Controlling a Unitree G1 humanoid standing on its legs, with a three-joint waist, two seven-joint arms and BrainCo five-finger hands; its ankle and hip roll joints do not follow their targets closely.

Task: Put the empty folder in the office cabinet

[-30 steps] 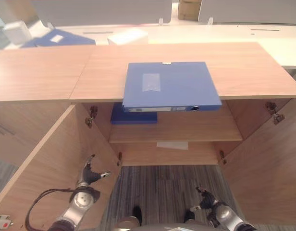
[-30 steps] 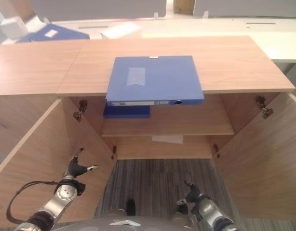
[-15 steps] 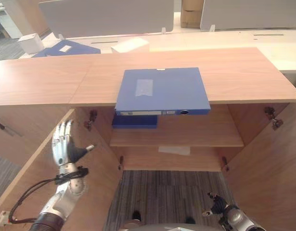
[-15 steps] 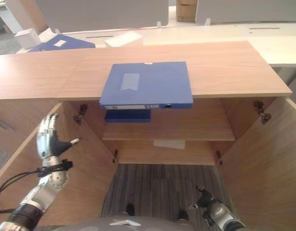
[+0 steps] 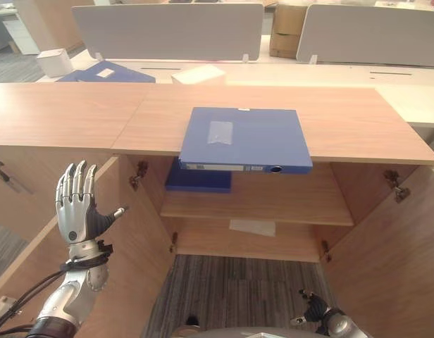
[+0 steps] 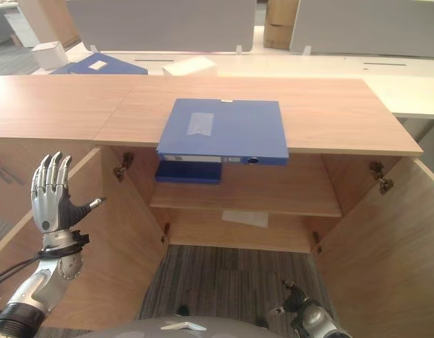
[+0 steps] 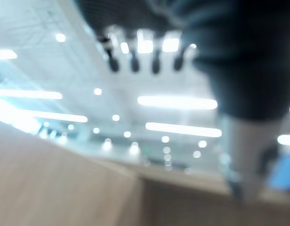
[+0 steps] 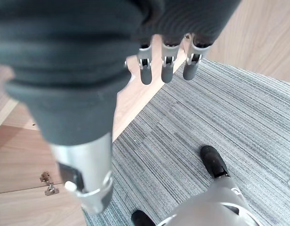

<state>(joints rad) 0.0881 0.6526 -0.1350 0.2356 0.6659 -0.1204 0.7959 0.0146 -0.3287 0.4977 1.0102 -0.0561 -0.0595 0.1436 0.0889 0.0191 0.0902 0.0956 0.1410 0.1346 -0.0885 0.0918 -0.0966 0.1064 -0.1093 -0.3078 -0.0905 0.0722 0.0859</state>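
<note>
A blue folder [image 5: 245,137] lies flat on top of the wooden office cabinet [image 5: 344,116], its spine hanging slightly over the front edge. Below it, a second blue folder [image 5: 199,182] lies at the left of the upper shelf [image 5: 273,204]. My left hand [image 5: 76,211] is raised in front of the open left door [image 5: 136,246], fingers straight and pointing up, holding nothing. In the left wrist view its fingers [image 7: 134,59] point at ceiling lights. My right hand [image 5: 319,320] hangs low near the carpet, fingers [image 8: 166,68] straight and empty.
Both cabinet doors stand wide open, the right door [image 5: 400,260] reaching toward me. A white sheet [image 5: 252,227] lies on the lower shelf. On the desk behind are another blue folder [image 5: 108,72] and white boxes [image 5: 198,74]. Grey partition screens [image 5: 168,32] stand beyond.
My left hand has risen higher beside the left door, fingers now spread upward. The camera has tilted up. The right hand stays low.
</note>
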